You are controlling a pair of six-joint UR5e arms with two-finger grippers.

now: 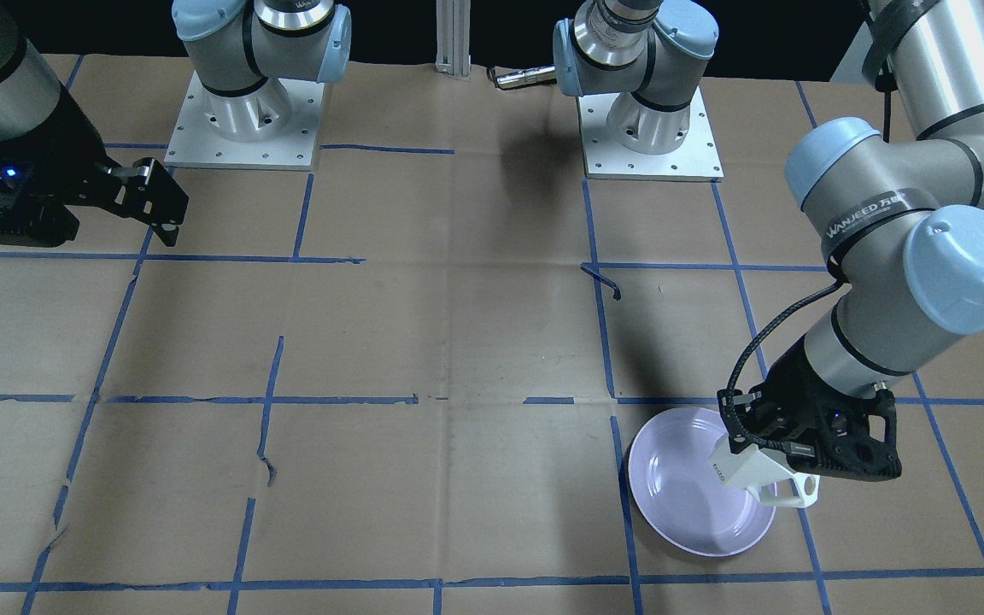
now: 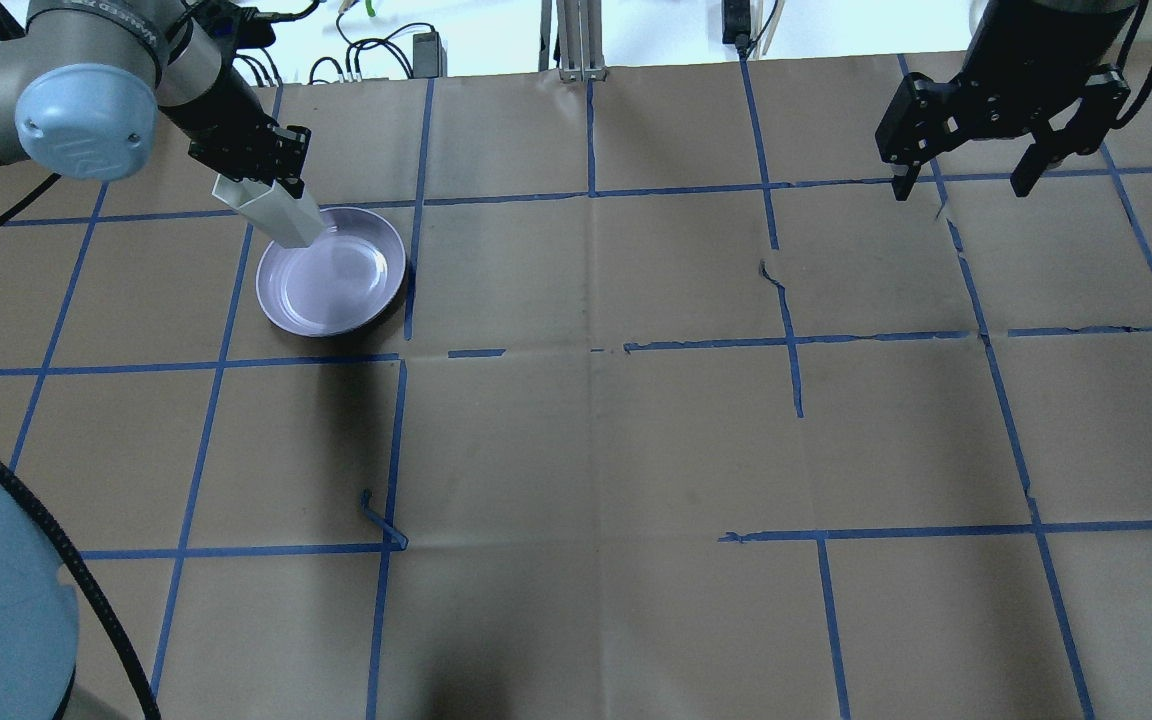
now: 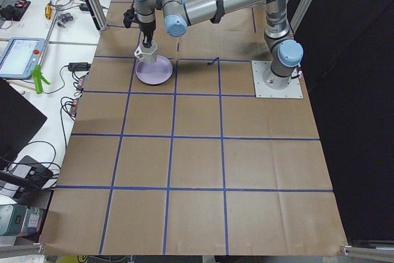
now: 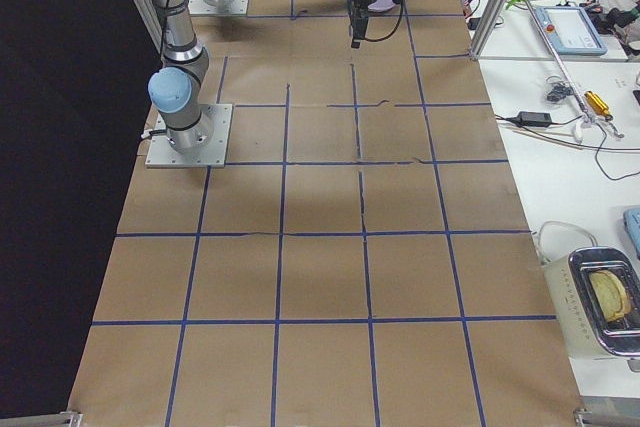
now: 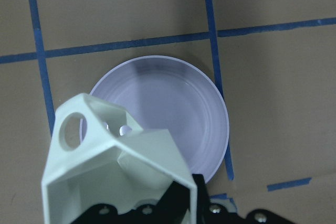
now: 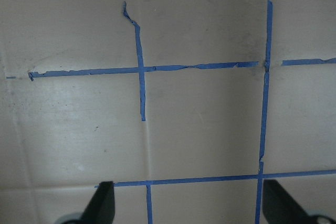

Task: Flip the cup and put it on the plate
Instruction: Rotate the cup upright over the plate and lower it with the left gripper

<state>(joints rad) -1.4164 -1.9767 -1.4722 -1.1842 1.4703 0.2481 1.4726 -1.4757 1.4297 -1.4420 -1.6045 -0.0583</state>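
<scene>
the taped brown table (image 2: 636, 450) carries the plate (image 2: 336, 290), which lies flat as the landing spot. the right gripper (image 2: 961, 185) hangs well apart from the plate, jaws spread and empty, i'd guess just to stay out of the way. the left gripper (image 2: 254, 180) is clamped on the cup (image 2: 281, 218), which looks mouth-up. it's over the plate near its rim, so base-first lowering seems to be the plan.
</scene>
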